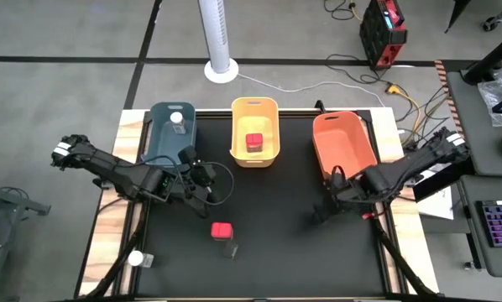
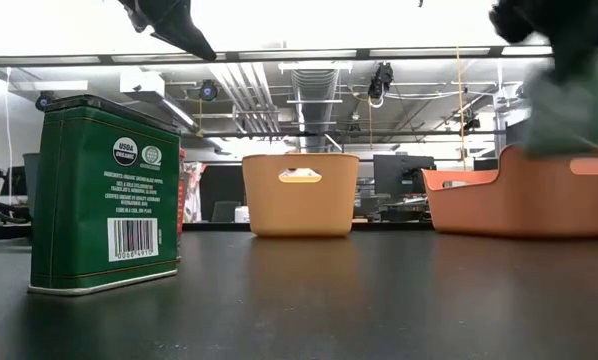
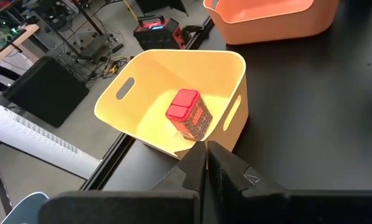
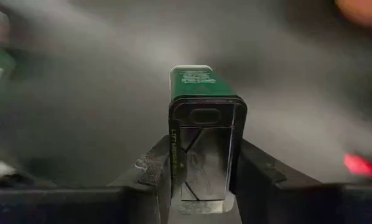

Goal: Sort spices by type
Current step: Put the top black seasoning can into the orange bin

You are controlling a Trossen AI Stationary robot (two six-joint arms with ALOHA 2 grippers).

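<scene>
Right gripper (image 4: 201,180) clamps a green black-lidded spice tin (image 4: 204,124) across flat sides; likely light, rigid, slick.

Left gripper (image 3: 206,163): fingers closed, empty.

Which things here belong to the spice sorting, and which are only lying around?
Belong to the job:
red-lid jar in yellow bin
second red-lid jar on table
white-lid jar in blue bin
second white-lid jar at table edge
green tin in right gripper
orange bin

Lying about:
tower fan
red box
keyboard
</scene>
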